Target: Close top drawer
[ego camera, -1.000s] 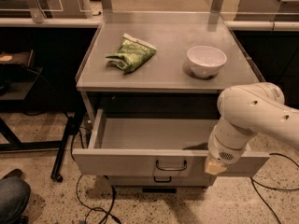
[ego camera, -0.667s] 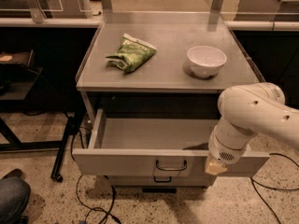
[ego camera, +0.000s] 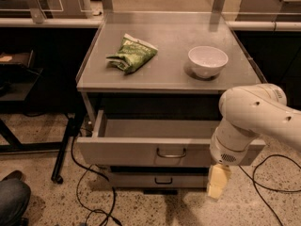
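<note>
The top drawer (ego camera: 141, 150) is a wide grey metal drawer with a small loop handle (ego camera: 171, 153) at its centre. It stands pulled out from under the grey table top (ego camera: 169, 60), and its inside looks empty. My white arm comes in from the right. My gripper (ego camera: 218, 181), with pale yellowish fingers, hangs in front of the drawer's right end, pointing down, just below the drawer front.
A green snack bag (ego camera: 132, 53) and a white bowl (ego camera: 208, 61) sit on the table top. A lower drawer (ego camera: 155, 179) is shut beneath. Black cables (ego camera: 89, 192) lie on the speckled floor. A dark stand (ego camera: 28, 126) is at the left.
The drawer reaches less far out than before. My arm and gripper stay at its right front.
</note>
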